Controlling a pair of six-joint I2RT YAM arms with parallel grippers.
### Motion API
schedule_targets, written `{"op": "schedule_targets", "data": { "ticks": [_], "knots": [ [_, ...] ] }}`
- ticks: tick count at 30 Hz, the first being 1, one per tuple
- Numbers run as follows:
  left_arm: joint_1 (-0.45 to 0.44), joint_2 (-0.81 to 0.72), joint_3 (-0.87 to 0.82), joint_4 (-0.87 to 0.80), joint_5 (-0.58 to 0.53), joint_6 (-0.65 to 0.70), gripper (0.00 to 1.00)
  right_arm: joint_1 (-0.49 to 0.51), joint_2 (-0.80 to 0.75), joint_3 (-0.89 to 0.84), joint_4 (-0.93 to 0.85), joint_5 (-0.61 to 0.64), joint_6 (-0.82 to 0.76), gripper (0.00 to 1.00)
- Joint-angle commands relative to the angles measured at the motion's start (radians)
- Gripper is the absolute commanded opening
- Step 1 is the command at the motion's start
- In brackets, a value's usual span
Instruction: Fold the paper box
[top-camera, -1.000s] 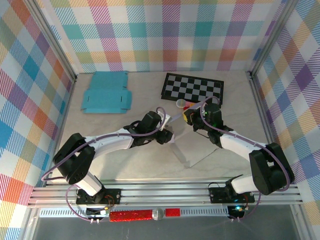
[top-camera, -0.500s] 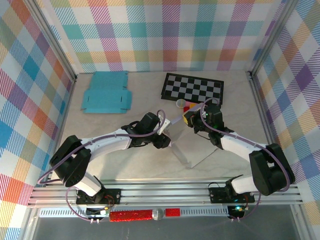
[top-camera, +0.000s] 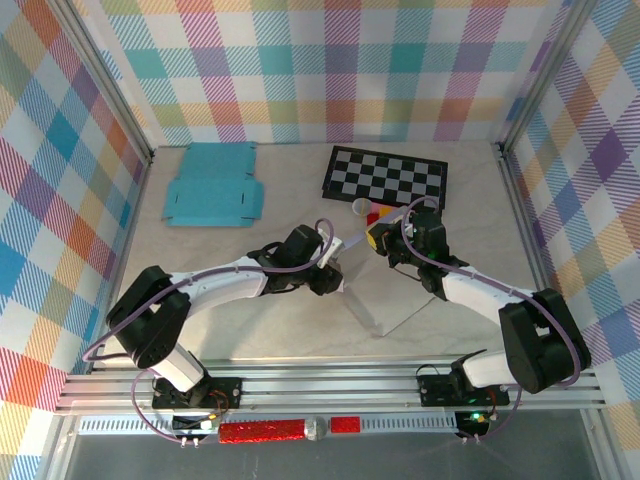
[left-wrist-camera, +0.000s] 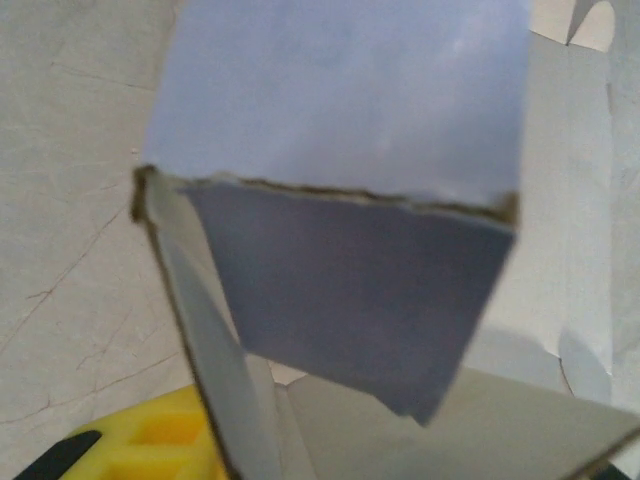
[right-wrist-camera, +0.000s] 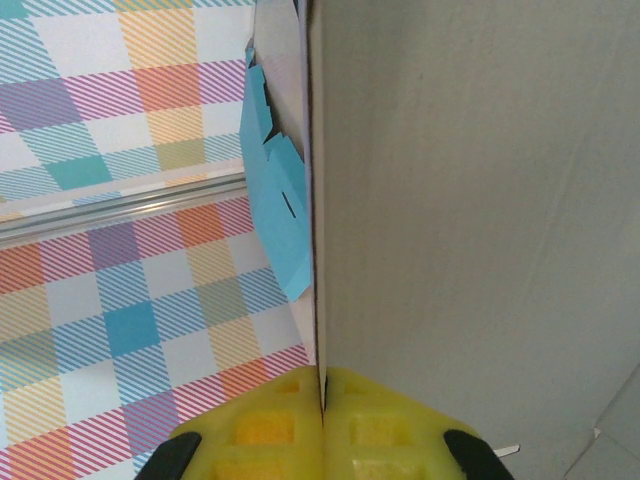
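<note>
White card, the paper box (top-camera: 390, 300), lies on the worktop (top-camera: 250, 330) between my arms, partly folded. Several panels stand raised, so I judge folding well under way, with walls and closure left. Right jaws pinch a panel edge; left jaws' state I cannot tell. No legible writing or brand.

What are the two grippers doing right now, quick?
Left gripper: at the white paper box, grip cannot be told.
Right gripper: closed on that box's edge.
</note>
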Motion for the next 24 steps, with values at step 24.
{"op": "schedule_targets", "data": {
  "ticks": [24],
  "knots": [
    [-0.187, 0.051, 0.000, 0.105, -0.458, -0.258, 0.26, 0.001, -0.027, -0.167, 0.284, -0.001, -0.079, 0.00]
  ]
}}
